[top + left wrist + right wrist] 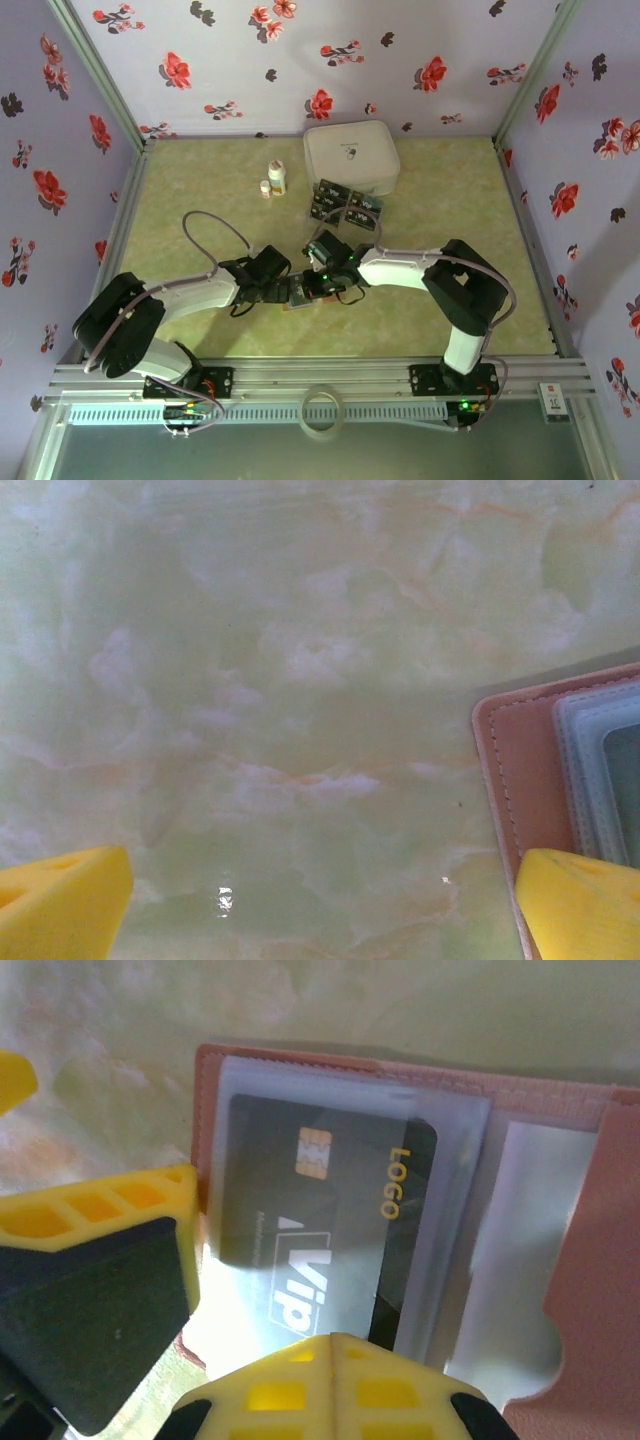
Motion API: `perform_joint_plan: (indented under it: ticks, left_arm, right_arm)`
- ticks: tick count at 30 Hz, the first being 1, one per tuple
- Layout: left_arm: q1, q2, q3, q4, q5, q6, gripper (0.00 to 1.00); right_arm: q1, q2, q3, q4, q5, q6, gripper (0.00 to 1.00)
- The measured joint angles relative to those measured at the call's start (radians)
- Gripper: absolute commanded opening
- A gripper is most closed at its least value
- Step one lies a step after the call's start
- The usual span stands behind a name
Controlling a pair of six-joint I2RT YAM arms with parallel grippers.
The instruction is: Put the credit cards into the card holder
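Reaching inward, arms meet at the holder (515, 770): left jaws wide, right jaws closed over its card (300, 1220).

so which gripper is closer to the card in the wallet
Right. The right gripper sits at the edge of the card; the left gripper is open, one finger on the wallet rim, off the card.

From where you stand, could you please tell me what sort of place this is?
Probably a robot test booth: flowered panel walls enclose a marble-patterned table, and the left arm and right arm are bolted to a metal rail at its near edge.
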Motion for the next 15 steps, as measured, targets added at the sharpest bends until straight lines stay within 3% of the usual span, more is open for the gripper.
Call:
perform_joint_plan:
  ticks: [7, 15]
  left_arm:
    - [0.000, -0.003, 0.005, -0.011, -0.003, 0.004, 1.00]
    - [0.017, -0.146, 0.006, -0.075, -0.021, 0.027, 1.00]
  right_arm:
    - [-0.006, -0.080, 0.017, -0.063, 0.031, -0.020, 0.33]
    - [-0.087, -0.289, 0.007, -0.145, 0.139, -0.058, 0.52]
